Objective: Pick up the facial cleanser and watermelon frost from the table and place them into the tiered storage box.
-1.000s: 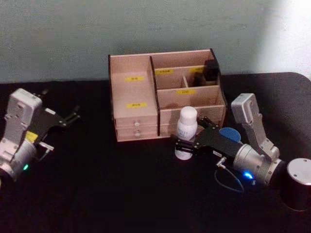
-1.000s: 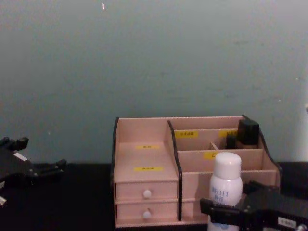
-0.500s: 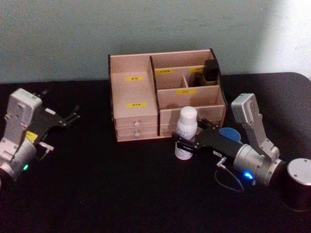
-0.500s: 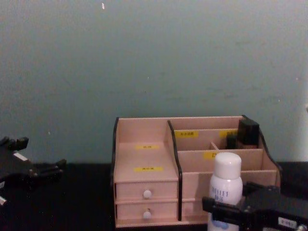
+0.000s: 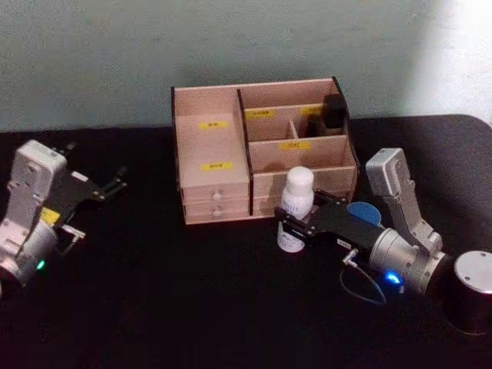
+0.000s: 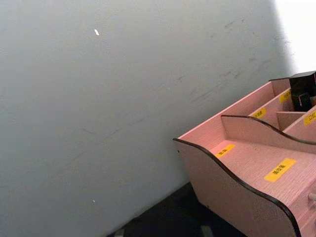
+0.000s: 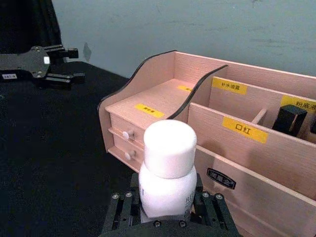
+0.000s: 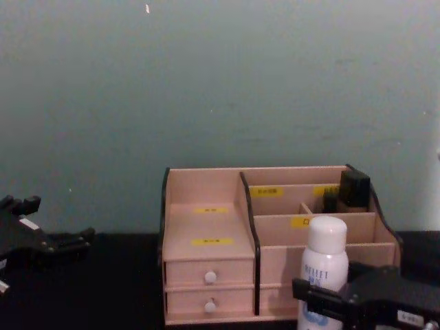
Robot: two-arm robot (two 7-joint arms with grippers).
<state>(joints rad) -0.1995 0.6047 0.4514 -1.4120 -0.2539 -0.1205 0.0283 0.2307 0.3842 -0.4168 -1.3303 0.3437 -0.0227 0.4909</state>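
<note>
Left end effector (image 7: 74, 63): released, idle at far left of desk (image 5: 192, 307). Box (image 5: 215, 154): desk centre, back; black item (image 5: 334, 111) in its rear right compartment. Cleanser (image 5: 295, 201): 1 white bottle, upright, just before box's right front, grasped mid-height by right end effector (image 5: 293, 231)

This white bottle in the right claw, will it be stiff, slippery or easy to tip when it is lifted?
The bottle looks like rigid plastic, so it probably keeps its shape. Tall and narrow, gripped around its middle by the right claw, it may tilt. Its smooth round side could slip. The left claw sits open at far left.
</note>
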